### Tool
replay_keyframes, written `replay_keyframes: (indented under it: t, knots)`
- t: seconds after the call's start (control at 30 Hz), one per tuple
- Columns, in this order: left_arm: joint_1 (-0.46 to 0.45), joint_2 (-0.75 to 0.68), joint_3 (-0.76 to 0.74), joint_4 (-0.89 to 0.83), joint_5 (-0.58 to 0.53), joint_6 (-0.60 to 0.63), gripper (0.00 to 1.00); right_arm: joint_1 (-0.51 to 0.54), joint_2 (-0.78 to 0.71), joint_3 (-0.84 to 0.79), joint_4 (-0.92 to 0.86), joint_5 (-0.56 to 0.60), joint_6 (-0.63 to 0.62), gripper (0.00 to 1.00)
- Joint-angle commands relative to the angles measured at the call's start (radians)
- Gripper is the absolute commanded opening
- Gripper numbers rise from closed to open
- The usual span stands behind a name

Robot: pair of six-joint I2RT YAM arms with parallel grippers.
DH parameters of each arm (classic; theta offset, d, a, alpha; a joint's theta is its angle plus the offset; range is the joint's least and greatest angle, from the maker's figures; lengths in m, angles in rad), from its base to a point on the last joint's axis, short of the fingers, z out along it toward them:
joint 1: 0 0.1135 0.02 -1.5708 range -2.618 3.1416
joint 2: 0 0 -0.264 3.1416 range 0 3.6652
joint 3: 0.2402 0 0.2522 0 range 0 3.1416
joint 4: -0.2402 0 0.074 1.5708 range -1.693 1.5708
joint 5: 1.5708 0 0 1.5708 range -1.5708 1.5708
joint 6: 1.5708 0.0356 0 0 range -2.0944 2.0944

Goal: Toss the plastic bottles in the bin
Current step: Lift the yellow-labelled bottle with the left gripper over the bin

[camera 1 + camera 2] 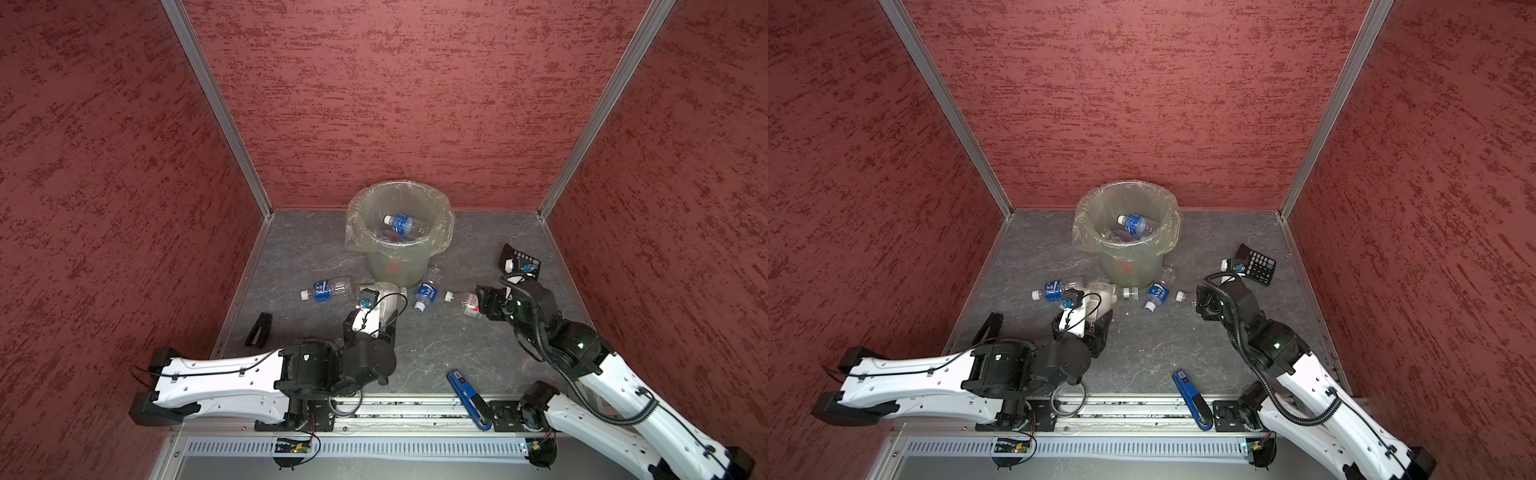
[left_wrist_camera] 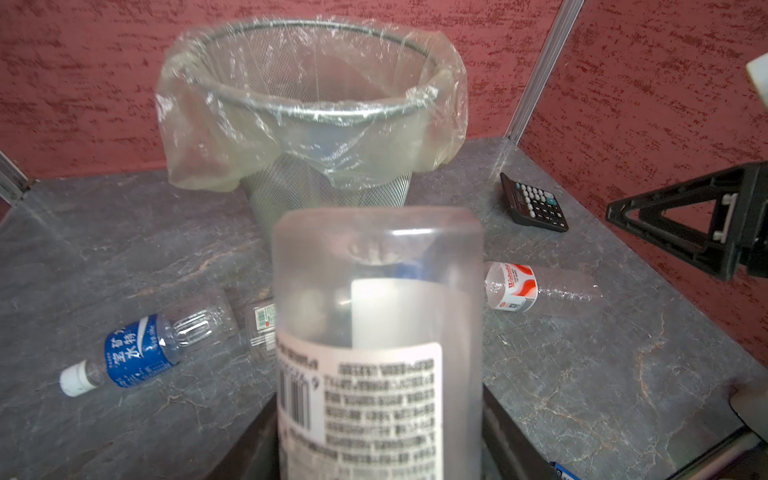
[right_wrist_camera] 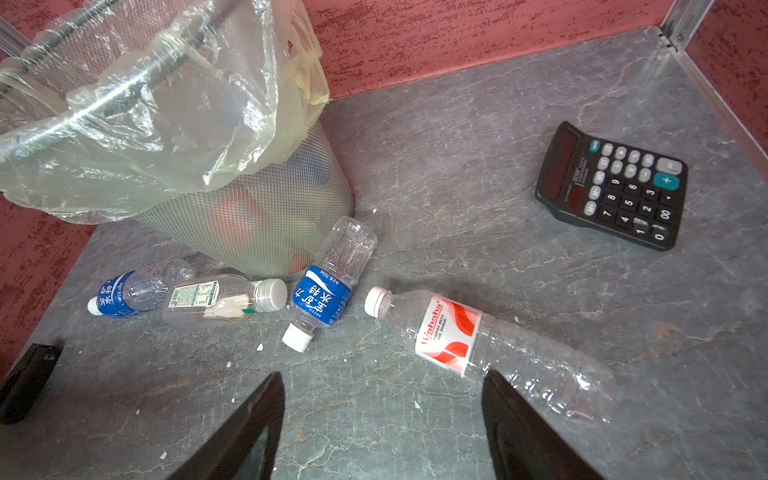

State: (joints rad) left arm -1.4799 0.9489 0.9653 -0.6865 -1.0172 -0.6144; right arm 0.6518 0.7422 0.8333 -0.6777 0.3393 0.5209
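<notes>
Wahaha — red-label bottle (image 3: 446, 328), digits — calculator (image 3: 615, 187)

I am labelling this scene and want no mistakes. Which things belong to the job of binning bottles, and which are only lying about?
Job: bin; held bottle; left blue-label bottle; middle blue-label bottle; green-label bottle; red-label bottle; bottles in the bin.
Lying about: calculator; blue tool; black object.

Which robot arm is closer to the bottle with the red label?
Right. The right arm has its open jaws right at the red-label bottle, by its clear end. The left arm is farther off, beyond a blue-label bottle, jaws shut on a big cloudy bottle.
</notes>
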Motion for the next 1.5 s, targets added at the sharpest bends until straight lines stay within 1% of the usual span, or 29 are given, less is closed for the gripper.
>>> replay_keyframes:
  t: [0.0,0.07,0.2,0.3,0.47,0.73,0.8,0.87,0.9,1.0,1.07,1.1,1.13,1.17,1.2,1.23,1.3,1.47]
  knots:
    - [-0.003,-0.013,0.041,0.078,-0.085,0.152,0.35,-0.001,-0.009,-0.023,0.021,-0.018,0.022,0.76]
    - [0.005,-0.020,0.055,0.138,-0.090,0.231,0.35,0.000,-0.009,-0.030,0.029,-0.030,0.025,0.76]
    - [0.066,-0.041,0.085,0.211,-0.028,0.339,0.36,0.000,-0.003,-0.053,0.045,-0.061,0.027,0.76]
    - [0.120,-0.051,0.108,0.226,0.028,0.374,0.36,0.000,-0.001,-0.073,0.055,-0.082,0.029,0.77]
    - [0.185,-0.051,0.135,0.266,0.098,0.435,0.36,-0.001,0.000,-0.117,0.080,-0.126,0.039,0.79]
    - [0.297,-0.007,0.204,0.328,0.224,0.503,0.37,0.000,-0.002,-0.147,0.086,-0.134,0.044,0.81]
    - [0.338,0.017,0.225,0.363,0.266,0.525,0.37,0.000,-0.003,-0.145,0.087,-0.133,0.045,0.81]
    - [0.406,0.056,0.257,0.396,0.347,0.534,0.37,-0.001,-0.005,-0.142,0.086,-0.133,0.047,0.81]
    - [0.447,0.084,0.274,0.406,0.395,0.532,0.37,-0.001,-0.004,-0.140,0.086,-0.134,0.047,0.81]
    - [0.612,0.214,0.370,0.435,0.572,0.517,0.38,-0.001,-0.007,-0.138,0.085,-0.134,0.050,0.81]
    - [0.729,0.350,0.477,0.447,0.703,0.501,0.43,0.001,-0.006,-0.134,0.087,-0.138,0.053,0.81]
    - [0.773,0.415,0.532,0.442,0.756,0.493,0.49,0.000,-0.004,-0.132,0.088,-0.141,0.054,0.81]
    - [0.810,0.487,0.612,0.418,0.802,0.479,0.61,0.001,-0.004,-0.128,0.085,-0.141,0.054,0.81]
    - [0.833,0.551,0.695,0.389,0.834,0.471,0.80,0.002,-0.006,-0.122,0.077,-0.140,0.056,0.81]
    - [0.841,0.597,0.758,0.356,0.836,0.466,0.95,0.002,-0.008,-0.117,0.069,-0.136,0.056,0.81]
    - [0.844,0.631,0.808,0.332,0.835,0.469,1.00,0.002,-0.018,-0.111,0.055,-0.129,0.057,0.81]
    - [0.844,0.643,0.833,0.346,0.815,0.480,1.00,0.002,-0.041,-0.109,0.034,-0.115,0.059,0.82]
    - [0.857,0.582,0.819,0.385,0.823,0.489,1.00,0.002,-0.066,-0.118,0.020,-0.116,0.065,0.82]
